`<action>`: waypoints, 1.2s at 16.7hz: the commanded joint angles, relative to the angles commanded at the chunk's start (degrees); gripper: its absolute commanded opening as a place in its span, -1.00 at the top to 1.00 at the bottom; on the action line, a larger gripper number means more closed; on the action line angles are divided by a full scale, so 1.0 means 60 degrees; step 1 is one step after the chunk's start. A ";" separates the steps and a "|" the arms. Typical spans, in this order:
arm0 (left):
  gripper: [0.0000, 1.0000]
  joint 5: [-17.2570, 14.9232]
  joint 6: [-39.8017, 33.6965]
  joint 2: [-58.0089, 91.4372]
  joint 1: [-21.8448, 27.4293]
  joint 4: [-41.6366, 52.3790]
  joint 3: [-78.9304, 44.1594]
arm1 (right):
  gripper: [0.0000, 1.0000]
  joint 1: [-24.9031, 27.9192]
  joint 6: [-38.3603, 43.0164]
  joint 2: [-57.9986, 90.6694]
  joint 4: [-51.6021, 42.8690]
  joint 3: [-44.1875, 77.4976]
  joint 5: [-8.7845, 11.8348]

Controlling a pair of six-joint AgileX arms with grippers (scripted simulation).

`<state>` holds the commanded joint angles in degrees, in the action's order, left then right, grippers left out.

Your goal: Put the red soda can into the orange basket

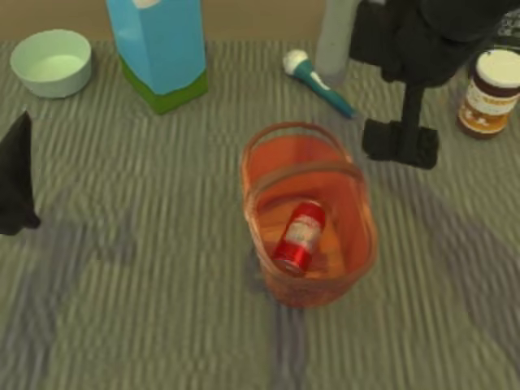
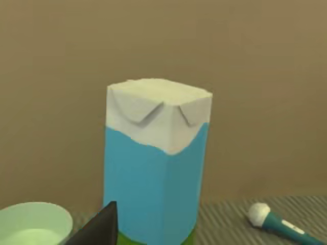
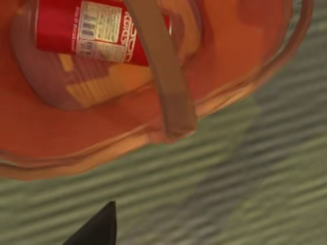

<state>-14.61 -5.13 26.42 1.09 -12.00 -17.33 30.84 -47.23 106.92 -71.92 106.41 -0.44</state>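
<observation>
The can lies on its side on the floor of the basket, under the arched handle and clear of our grippers, so we judge the task itself essentially done. Our right gripper hangs just beside the basket's far right rim, holding nothing; we cannot tell from any view whether its fingers are apart or together, since only one dark fingertip shows in the right wrist view. Our left gripper is parked at the table's left edge, well away from the basket, and its fingers cannot be read either. What could go wrong now is mostly on the right side. If we pull that arm back low or sideways, it could clip the rim or catch the handle and drag or tip the basket, and the can, lying loose, could roll out. Behind the arm are the brown jar and the teal microphone, both near its path, so a careless swing could hit either. The carton and bowl at far left look safe.
</observation>
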 joint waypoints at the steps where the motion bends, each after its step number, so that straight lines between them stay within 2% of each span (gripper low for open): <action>1: -1.00 0.0434 0.0116 -0.0830 -0.0078 0.0390 0.0520 | -1.00 0.0232 -0.0354 0.0845 -0.0536 0.0842 -0.0002; 5: -1.00 0.1815 0.0591 -0.3375 -0.0297 0.1543 0.2166 | -1.00 0.0968 -0.1460 0.3391 -0.2191 0.3373 0.0005; 8: -1.00 0.2370 0.0825 -0.4298 -0.0366 0.1956 0.2814 | -1.00 0.1258 -0.1882 0.4290 -0.2812 0.4264 0.0021; 15: -1.00 0.2434 0.0855 -0.4403 -0.0372 0.2000 0.2889 | -1.00 0.1255 -0.1927 0.4381 -0.2835 0.4306 0.0023; 20: -1.00 0.2434 0.0855 -0.4403 -0.0372 0.2000 0.2889 | -1.00 0.1297 -0.1932 0.4210 -0.2095 0.3393 0.0026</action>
<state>0.00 0.00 0.00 -1.15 0.00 0.00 38.62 -58.82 132.18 -84.49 126.77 -0.29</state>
